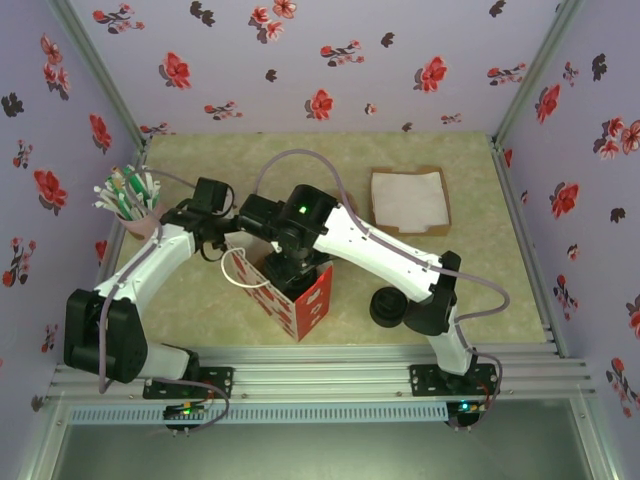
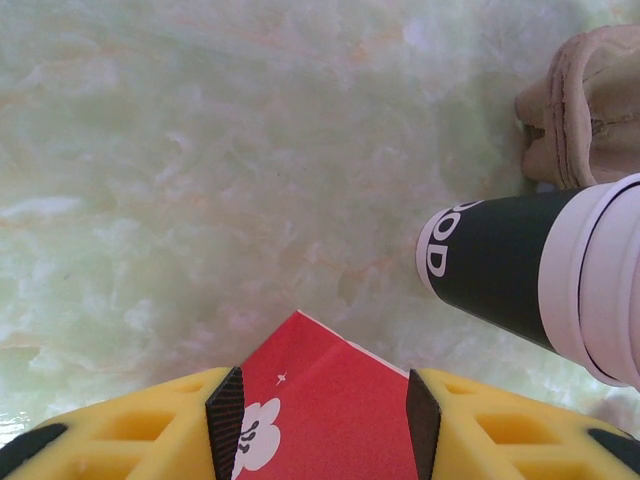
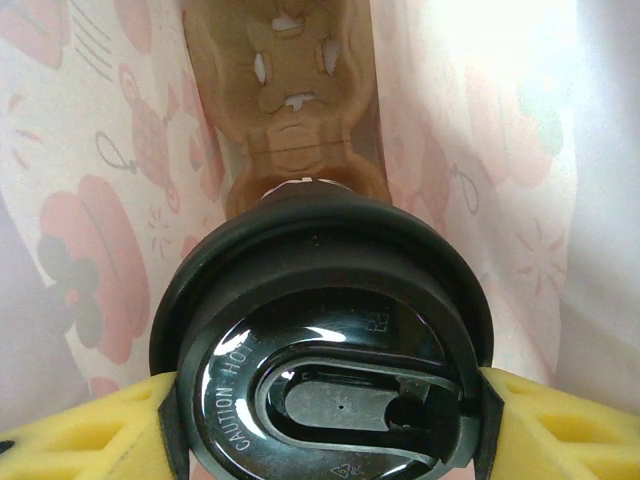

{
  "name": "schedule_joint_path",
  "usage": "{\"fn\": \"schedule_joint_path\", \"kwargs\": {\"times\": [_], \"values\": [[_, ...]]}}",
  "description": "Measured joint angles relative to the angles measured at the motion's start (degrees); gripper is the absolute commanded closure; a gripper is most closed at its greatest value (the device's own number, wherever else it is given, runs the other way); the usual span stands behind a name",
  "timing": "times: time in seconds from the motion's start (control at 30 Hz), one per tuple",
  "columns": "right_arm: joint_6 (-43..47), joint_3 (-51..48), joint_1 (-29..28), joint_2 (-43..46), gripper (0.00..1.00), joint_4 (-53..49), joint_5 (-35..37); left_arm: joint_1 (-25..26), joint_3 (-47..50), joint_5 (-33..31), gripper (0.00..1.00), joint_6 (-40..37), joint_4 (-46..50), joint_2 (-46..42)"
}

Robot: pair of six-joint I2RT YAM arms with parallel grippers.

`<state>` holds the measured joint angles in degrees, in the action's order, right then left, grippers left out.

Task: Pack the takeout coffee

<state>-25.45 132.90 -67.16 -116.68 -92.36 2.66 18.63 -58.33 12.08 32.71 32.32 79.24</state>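
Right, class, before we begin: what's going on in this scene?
The right gripper holds the takeout coffee by its black lid, inside the red paper bag and above a brown cup carrier at the bottom. The left gripper grips the bag's rim.

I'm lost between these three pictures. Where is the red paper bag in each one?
Top external: the paper bag stands mid-table, beneath both wrists.
Left wrist: bottom centre, its red corner between the yellow fingers.
Right wrist: its pale printed walls surround the black-lidded cup.
Shared landmark: the marbled tabletop, in top external and left wrist.
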Motion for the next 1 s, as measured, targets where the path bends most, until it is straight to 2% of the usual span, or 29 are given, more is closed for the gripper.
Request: {"fn": "schedule_joint_path", "kwargs": {"times": [0.4, 0.57, 0.73, 1.0], "values": [[0.48, -0.59, 0.15, -0.02, 0.34, 0.00, -1.20, 0.61, 1.55, 0.00, 0.52, 0.22, -1.42, 0.04], [0.87, -0.96, 0.15, -0.07, 0.34, -0.02, -1.40, 0.59, 2.01, 0.00, 0.47, 0.44, -1.73, 0.02], [1.03, -0.96, 0.15, -0.42, 0.33, -0.02, -1.38, -0.72, 2.36, -0.02, 0.38, 0.81, -1.66, -1.11], [1.07, -0.96, 0.22, -2.16, 0.34, -0.02, -1.38, -4.94, 3.02, -0.02, 0.15, 1.22, -0.42, -6.91]]}}
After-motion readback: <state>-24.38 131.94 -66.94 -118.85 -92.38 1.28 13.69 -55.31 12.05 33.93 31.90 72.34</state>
